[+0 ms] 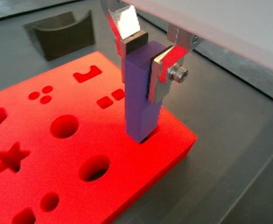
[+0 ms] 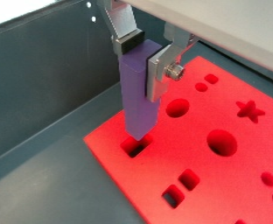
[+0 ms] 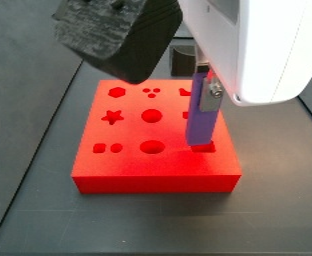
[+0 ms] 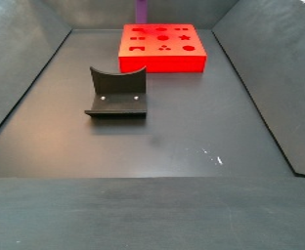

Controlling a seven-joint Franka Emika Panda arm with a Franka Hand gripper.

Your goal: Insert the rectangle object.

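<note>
Hand (image 1: 146,54) gripping upright rectangle object (image 1: 143,96)

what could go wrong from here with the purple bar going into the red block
The gripper holds the rectangle object upright, its lower end at a rectangular hole near the red block edge. A slight tilt could jam it against the hole's rim. Releasing before it seats could let it topple.

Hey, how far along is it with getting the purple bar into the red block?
Done: the tool has the rectangle object gripped upright, its lower end just above a rectangular hole at the red block's edge. In hand: lining it up over the hole. Left: all of the bar stands above the block; seat it, then release.
</note>
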